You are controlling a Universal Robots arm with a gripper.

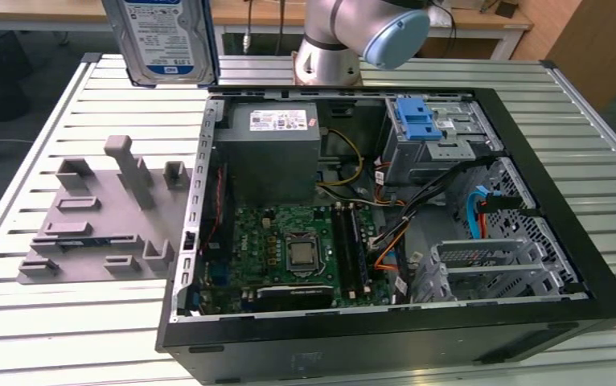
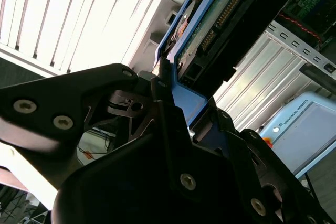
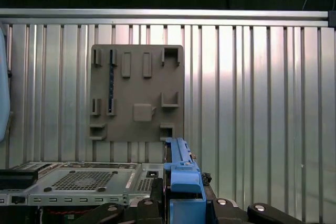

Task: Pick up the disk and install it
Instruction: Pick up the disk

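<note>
Silver-metal disk point(image 1: 164, 40), blue-and-white label facing out, stands upright at the top edge of the exterior view. It is raised off the slatted table point(image 1: 29, 322), toward the exterior view's left of the open computer case point(image 1: 394, 326). Your gripper point(image 2: 188, 113) is closed on the disk's blue carrier frame, and both wrist views show the frame pinched between the black fingers point(image 2: 166, 103). A grey fixture plate point(image 1: 93, 217) lies on the table just beside the case. Inside the case, a blue ridged clip point(image 1: 417, 119) sits at the drive bay, with the grey power supply point(image 1: 268, 153) near it.
</note>
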